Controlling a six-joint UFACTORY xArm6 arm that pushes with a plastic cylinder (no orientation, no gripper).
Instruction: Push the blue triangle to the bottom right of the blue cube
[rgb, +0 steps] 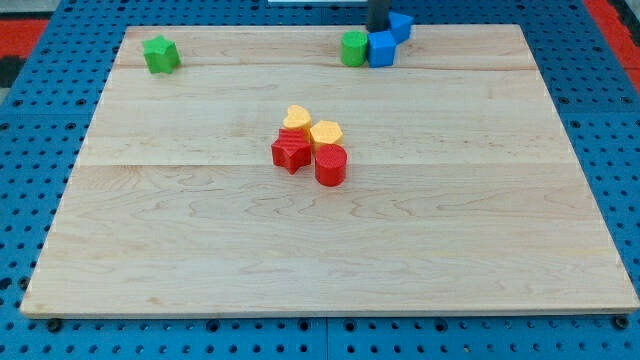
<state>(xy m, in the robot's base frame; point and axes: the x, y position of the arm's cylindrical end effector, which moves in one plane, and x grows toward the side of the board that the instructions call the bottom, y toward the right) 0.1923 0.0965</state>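
The blue cube (381, 48) sits near the view's top edge of the wooden board (330, 250), a little right of the middle, and serves here as the landmark. The blue triangle (401, 26) lies just to the upper right of the cube, touching it or nearly so, right at the board's top edge. A green cylinder (353, 48) stands directly left of the cube, pressed against its side.

The dark rod (378, 12) comes down from the view's top, just above the cube and just left of the triangle. My tip (378, 28) ends right behind the cube's top edge, beside the triangle's left side; whether it touches either block cannot be told. The arm has no pincer, only this rod, so nothing opens, narrows or holds.

Well below and to the left of the cube, near the board's middle, four blocks huddle together: a yellow heart-like block (297, 117) and a yellow block (326, 132) at the back, a red star (291, 153) and a red cylinder (331, 165) in front. Far left of the cube, by the board's top left corner, sits a green star-shaped block (160, 54) alone.
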